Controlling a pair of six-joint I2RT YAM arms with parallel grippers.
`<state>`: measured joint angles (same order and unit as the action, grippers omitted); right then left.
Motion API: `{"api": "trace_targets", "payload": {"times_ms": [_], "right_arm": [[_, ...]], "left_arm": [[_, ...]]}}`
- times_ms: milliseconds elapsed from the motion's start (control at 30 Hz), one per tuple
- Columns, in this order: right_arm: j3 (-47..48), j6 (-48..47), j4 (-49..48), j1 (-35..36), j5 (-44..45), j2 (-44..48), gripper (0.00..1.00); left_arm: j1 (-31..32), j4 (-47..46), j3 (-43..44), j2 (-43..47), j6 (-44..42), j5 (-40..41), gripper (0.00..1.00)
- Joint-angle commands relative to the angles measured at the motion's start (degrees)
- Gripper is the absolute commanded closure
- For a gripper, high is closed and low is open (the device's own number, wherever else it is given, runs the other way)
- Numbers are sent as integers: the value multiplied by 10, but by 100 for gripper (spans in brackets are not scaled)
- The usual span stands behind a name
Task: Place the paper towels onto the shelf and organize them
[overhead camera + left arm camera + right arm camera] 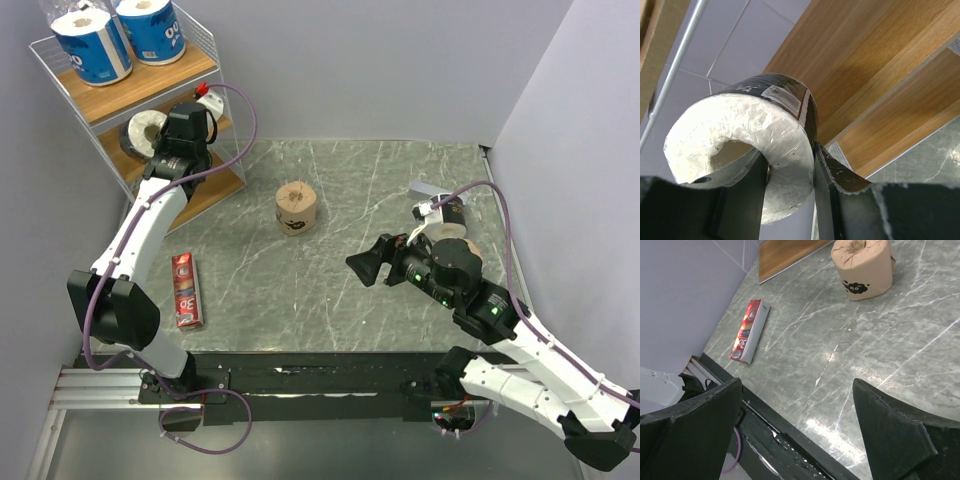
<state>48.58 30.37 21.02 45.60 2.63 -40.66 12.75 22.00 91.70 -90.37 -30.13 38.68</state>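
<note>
Left end effector (788, 167) is seen clamped through the core onto the wall of the black-wrapped paper towel roll (740, 125), judged light, squashy, slick, at the shelf (865, 65) middle tier; right end effector (796, 385) is held wide, empty.

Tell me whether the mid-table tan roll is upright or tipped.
Upright: the tan roll rests on one flat end, its core end facing up.

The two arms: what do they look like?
The left arm and right arm have white shells and black joints; small green lights show on the right one. A purple cable trails along each. The left tool and right tool are black, with two wedge-shaped fingers.
</note>
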Motion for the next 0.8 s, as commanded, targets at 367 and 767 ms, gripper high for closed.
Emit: {"api": "trace_targets", "payload": {"times_ms": [367,767], "right_arm": [[43,14,30,1,17,23,3],[35,17,27,1,12,33,3]], "left_arm": [[-11,-53,44,6,-20,-14,51],[-16,-67,40,3,-23,-16,45]]}}
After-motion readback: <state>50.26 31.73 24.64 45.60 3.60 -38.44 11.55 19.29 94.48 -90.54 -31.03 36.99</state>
